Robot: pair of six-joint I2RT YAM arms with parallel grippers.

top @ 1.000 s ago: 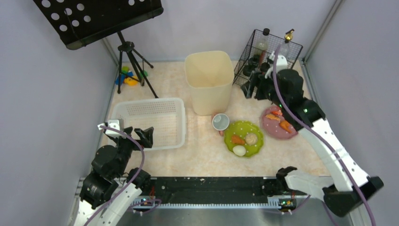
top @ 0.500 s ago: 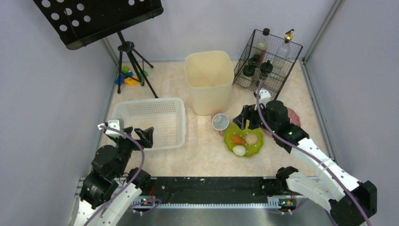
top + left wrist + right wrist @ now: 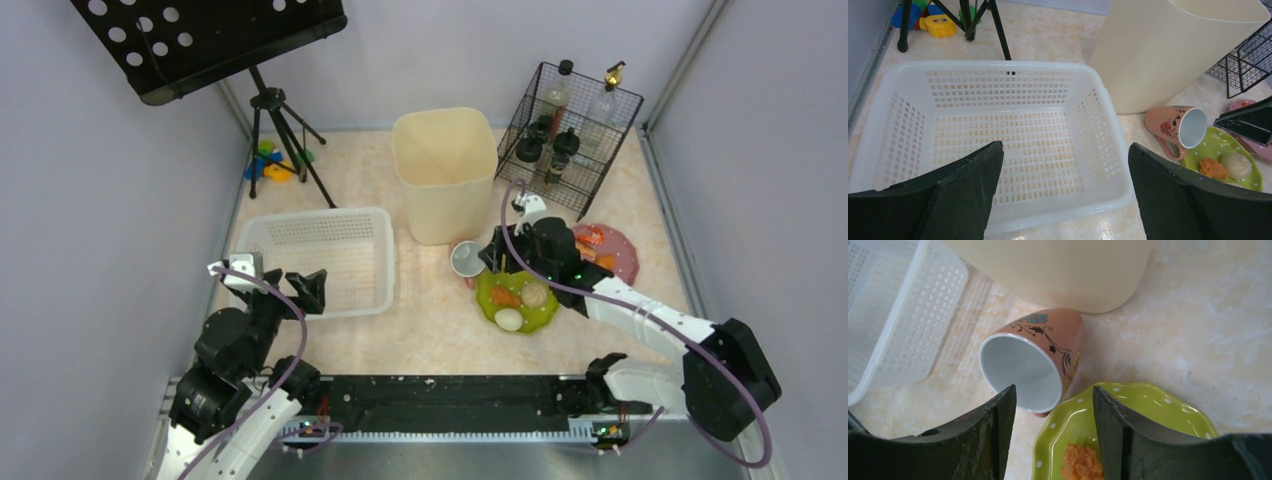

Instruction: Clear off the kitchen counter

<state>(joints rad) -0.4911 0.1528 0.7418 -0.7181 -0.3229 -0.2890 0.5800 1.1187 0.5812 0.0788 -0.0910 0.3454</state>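
Because the kitchen counter (image 3: 440,335) is a fixed, stiff slab with a glossy marble finish, I judge that nothing about it is to be gripped. It runs from the arm bases to the far wall, and what I take hold of are the loose items lying on it. Glazed crockery will probably slide on that sheen if nudged sideways, so I favour a pinch from above over a push.

Nearest candidate: the mug (image 3: 1030,362), pink with a flower print, lying on its side just beside the bin (image 3: 445,215). Its rim sits at or over the edge of the green plate (image 3: 540,318); whether they touch I cannot tell. It looks ceramic: hard, brittle, smooth and modest in weight. Its lip seems the sensible hold, one finger inside and one outside, since the handle lies low.

Right gripper (image 3: 1053,390): jaws apart, poised at the mug's lip, clamping nothing that I can confirm. Left gripper (image 3: 1065,146): jaws spread wide with nothing between them, hanging at the near rim of the basket (image 3: 998,65).

Containers:
- Basket, white perforated plastic: nothing in it.
- Bin, tall and beige: no contents visible from above.
- Mug, white inside: nothing in it.
- Green plate: an orange crumbly piece, a pale bun and a white egg-shaped item.
- Pink plate (image 3: 625,265): orange and red scraps.
- Wire rack (image 3: 600,115) at the far right: several bottles.
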